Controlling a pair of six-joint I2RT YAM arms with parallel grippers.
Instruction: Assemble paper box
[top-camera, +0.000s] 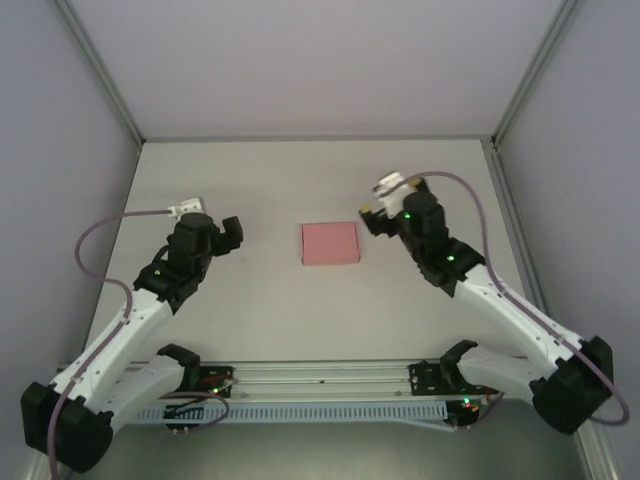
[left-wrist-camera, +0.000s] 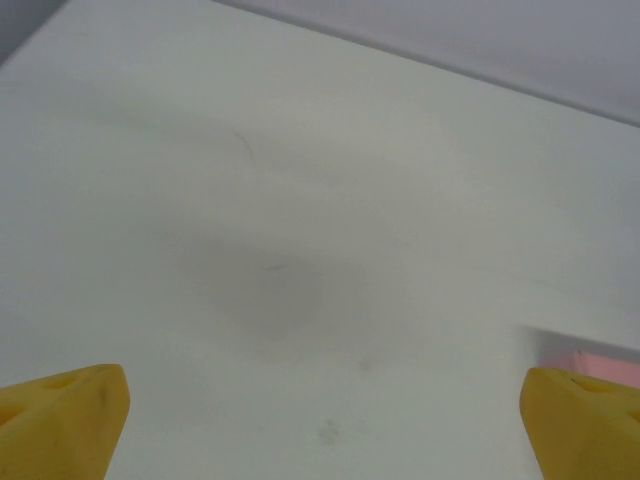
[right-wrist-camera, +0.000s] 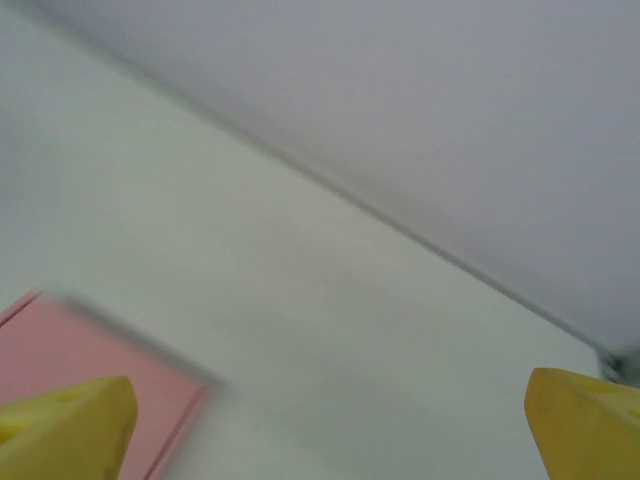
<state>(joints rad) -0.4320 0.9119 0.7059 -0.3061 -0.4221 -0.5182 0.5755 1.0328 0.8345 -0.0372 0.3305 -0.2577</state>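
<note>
The paper box (top-camera: 330, 243) is a small pale pink rectangle lying flat on the white table, between the two arms. In the right wrist view its corner (right-wrist-camera: 70, 350) shows at the lower left, behind one yellow finger (right-wrist-camera: 70, 430). The left wrist view catches a pink sliver of the box (left-wrist-camera: 600, 362) at the far right edge. My left gripper (top-camera: 232, 234) hovers to the left of the box, open with nothing between its fingers. To the right of the box, my right gripper (top-camera: 372, 216) is close to its upper right corner, open and holding nothing.
Grey walls enclose the white table (top-camera: 300, 180) at the back and on both sides. A metal rail (top-camera: 320, 378) with the arm bases runs along the near edge. Cables loop from both wrists.
</note>
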